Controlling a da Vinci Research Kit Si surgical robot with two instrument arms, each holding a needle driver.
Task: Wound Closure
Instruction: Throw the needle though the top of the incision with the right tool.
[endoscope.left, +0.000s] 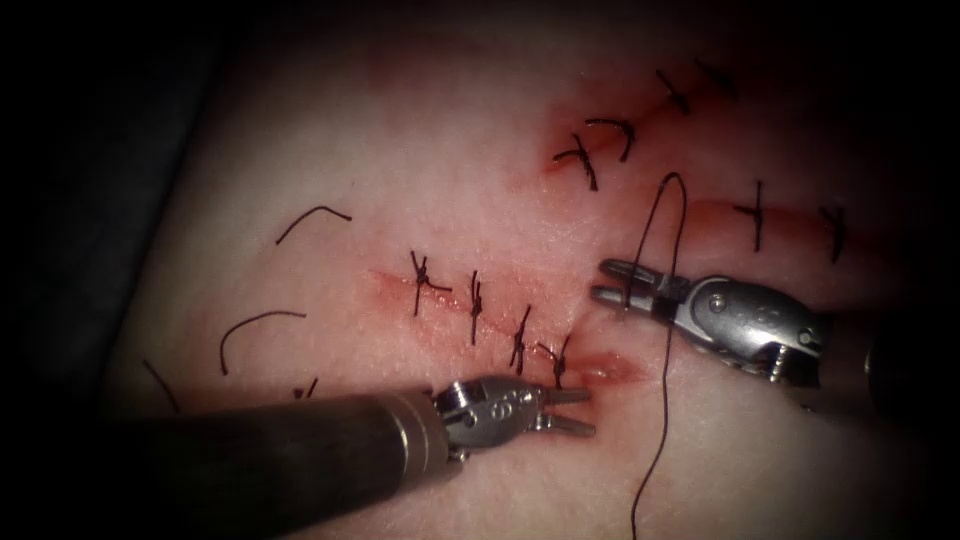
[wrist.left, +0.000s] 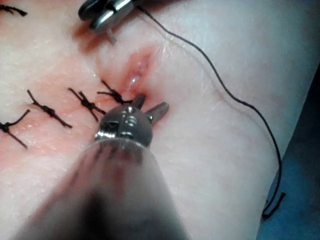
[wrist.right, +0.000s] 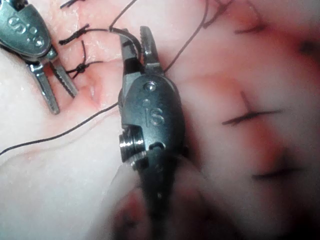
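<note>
The cut in the tissue (endoscope.left: 400, 200) carries several knotted stitches (endoscope.left: 475, 305); its right end (endoscope.left: 610, 370) gapes, pink and wet. My left tool (endoscope.left: 580, 412) comes in from the lower left with its jaws open and empty, their tips just below that gap (wrist.left: 135, 70). The right tool (endoscope.left: 608, 281) hovers above and right of the gap, gripping the needle (wrist.right: 123, 32), of which a short curved piece shows, clear of the tissue. From there the thread (endoscope.left: 668, 180) arcs up, then drops past the cut's right end to the lower edge.
Two more stitched cuts lie at the upper right (endoscope.left: 600, 145) and right (endoscope.left: 760, 215). Cut ends of thread (endoscope.left: 255, 325) lie loose on the tissue left of the cut. Red fluid stains the skin along the stitch line.
</note>
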